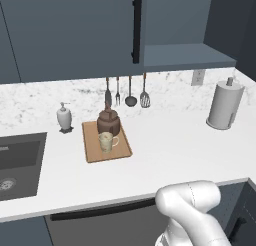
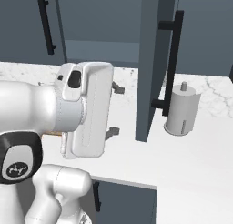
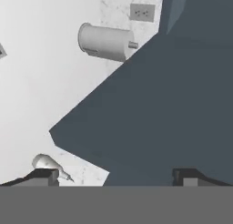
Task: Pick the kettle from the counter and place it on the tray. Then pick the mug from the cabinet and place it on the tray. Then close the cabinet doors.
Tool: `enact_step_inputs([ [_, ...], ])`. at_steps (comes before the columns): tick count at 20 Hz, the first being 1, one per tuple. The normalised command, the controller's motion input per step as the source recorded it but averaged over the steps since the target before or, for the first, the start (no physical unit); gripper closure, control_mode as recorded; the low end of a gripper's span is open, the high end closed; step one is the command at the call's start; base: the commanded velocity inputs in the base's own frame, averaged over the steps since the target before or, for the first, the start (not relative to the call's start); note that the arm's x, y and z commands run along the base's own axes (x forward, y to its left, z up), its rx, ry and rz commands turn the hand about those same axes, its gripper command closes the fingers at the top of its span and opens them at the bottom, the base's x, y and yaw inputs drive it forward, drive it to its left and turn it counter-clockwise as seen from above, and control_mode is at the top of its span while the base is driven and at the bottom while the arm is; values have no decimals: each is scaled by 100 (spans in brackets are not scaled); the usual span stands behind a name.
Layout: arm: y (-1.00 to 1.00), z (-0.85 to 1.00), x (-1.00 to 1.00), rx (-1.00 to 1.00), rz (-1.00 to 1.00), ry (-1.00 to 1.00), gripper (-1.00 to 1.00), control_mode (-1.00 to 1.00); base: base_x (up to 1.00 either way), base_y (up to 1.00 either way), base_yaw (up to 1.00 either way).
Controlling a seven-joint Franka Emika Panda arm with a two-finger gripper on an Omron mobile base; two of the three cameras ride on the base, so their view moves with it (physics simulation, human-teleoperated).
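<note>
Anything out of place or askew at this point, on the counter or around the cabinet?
Nothing spilled or toppled. The kettle and the mug both stand upright on the tray. The one loose end is a cabinet door, swung open over the counter beside the paper towel roll.

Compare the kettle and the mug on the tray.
The kettle is dark brown and squat, with a lid knob and an arched top handle; the mug is pale cream, smaller, open-topped, with a side handle. The kettle sits at the back of the tray, the mug in front. Both stand upright on it.
</note>
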Motion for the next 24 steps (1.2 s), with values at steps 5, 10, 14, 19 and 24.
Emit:
enact_step_inputs([
  [5,-69,0,-39,0,-6,-1,-100,-100,0,0,0],
  [10,-68,0,-17,0,-4,-1,-100,-100,0,0,0],
  [14,-57,0,6,0,-6,0,-100,-100,0,0,0],
  [19,-25,0,47,0,0,1,-100,-100,0,0,0],
  [24,1,-7,53,-2,6,0,-100,-100,0,0,0],
])
